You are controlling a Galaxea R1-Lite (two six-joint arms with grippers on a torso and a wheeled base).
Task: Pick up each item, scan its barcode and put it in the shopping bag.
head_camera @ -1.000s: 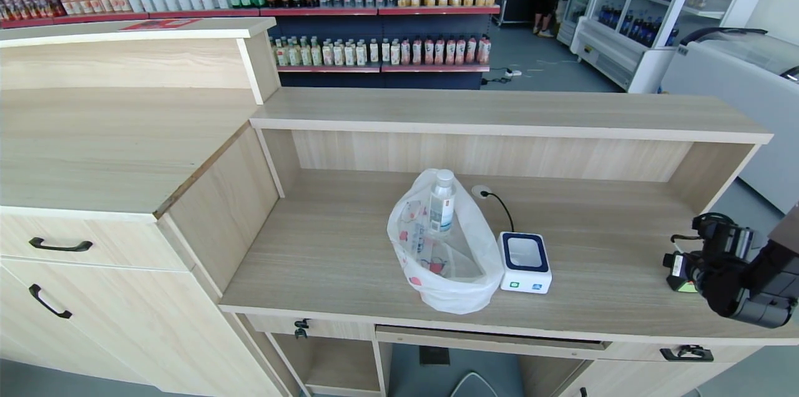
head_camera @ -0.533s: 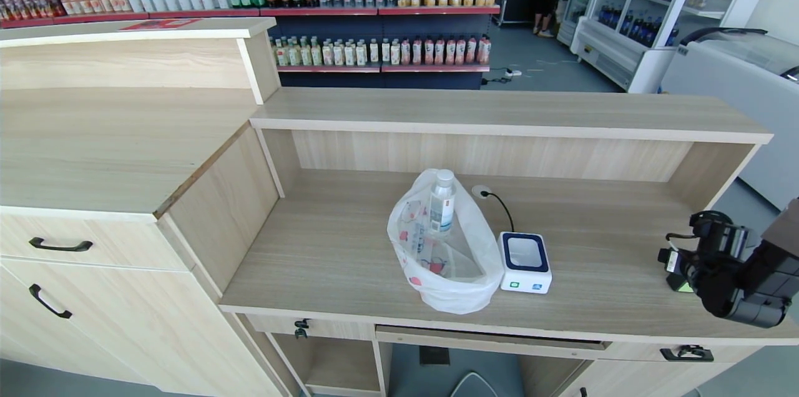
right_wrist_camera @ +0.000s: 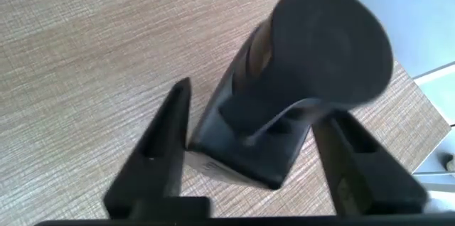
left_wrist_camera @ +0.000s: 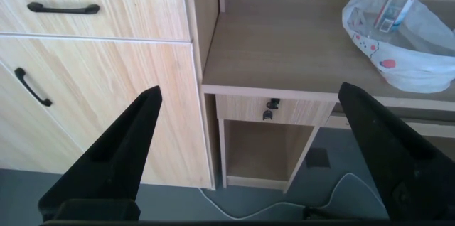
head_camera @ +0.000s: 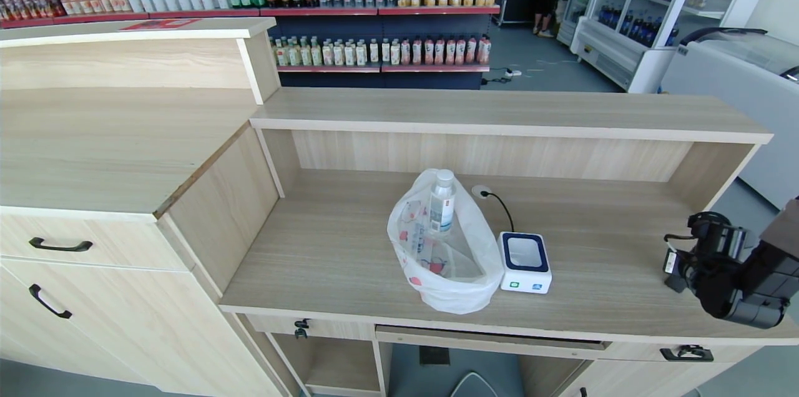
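A white shopping bag sits open mid-counter with a clear bottle standing inside. The white scanner lies just right of the bag. My right gripper is low over the counter's right end. In the right wrist view a dark bottle with a round black cap sits deep between my right gripper's fingers, which are closing around it. My left gripper hangs open and empty in front of the counter's left side, with the bag off to one side.
A raised ledge runs along the counter's back, and a taller cabinet with drawers stands to the left. The scanner's black cable goes into a hole behind the bag. The counter's right edge is close to the right arm.
The right gripper shifted a little left, staying at about the same height. The green patch seen under it earlier no longer shows. Bag, bottle and scanner stayed put.
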